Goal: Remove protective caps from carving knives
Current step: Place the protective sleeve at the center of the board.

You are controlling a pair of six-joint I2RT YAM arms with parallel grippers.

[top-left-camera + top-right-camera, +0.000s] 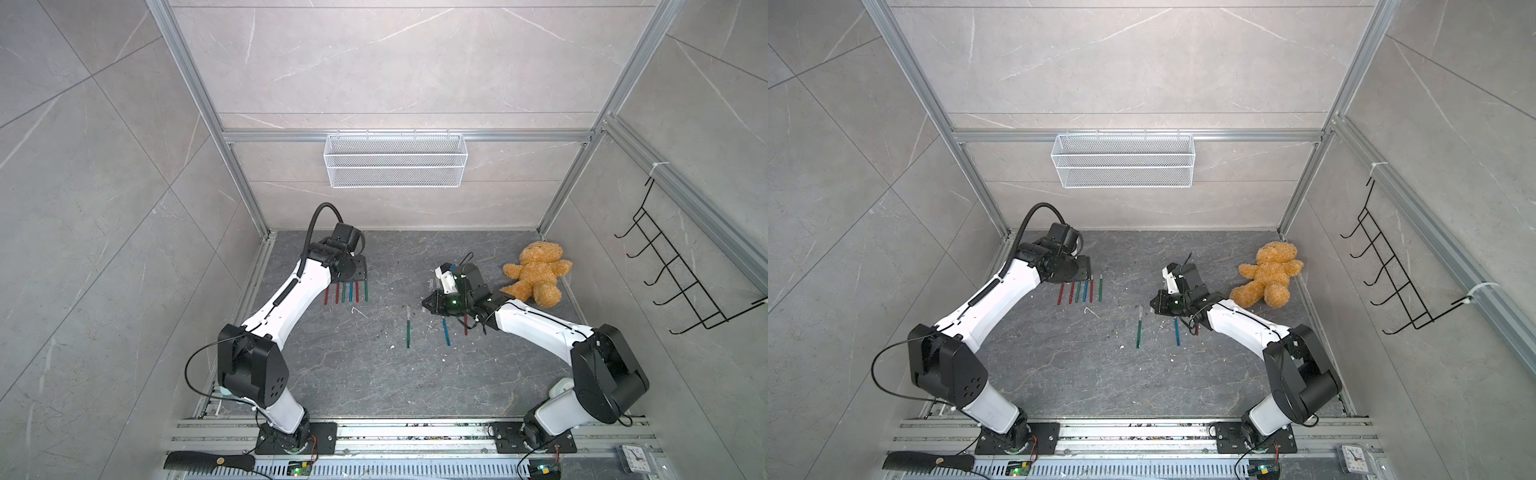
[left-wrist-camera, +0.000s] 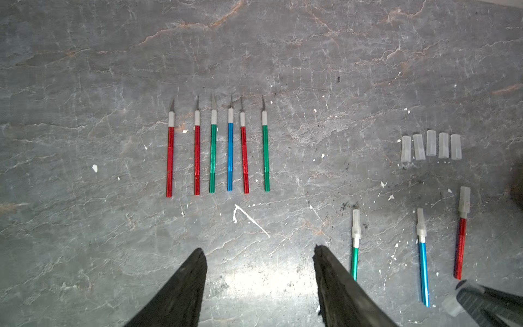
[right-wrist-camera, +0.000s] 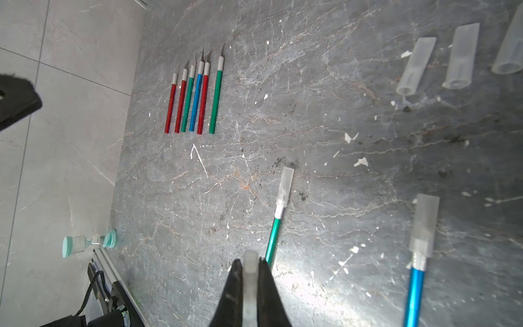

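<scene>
Knives [image 2: 230,155] lie in a row, open table [image 2: 85,85] around them; left gripper [image 2: 259,249] stands wide, right gripper [image 3: 251,262] pinches a cap [image 3: 251,283].

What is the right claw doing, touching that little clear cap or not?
Touching. The right wrist view shows the right gripper shut on a protective cap, its jaws pressed against both sides with no gap.

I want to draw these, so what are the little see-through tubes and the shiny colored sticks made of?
The loose caps look like frosted plastic: they are cloudy, see-through and matte. The knife handles seem to be metal with a glossy coloured coating, since they glint and show fine ridges. The blades look like bare grey steel, though they are too small to be sure.
</scene>
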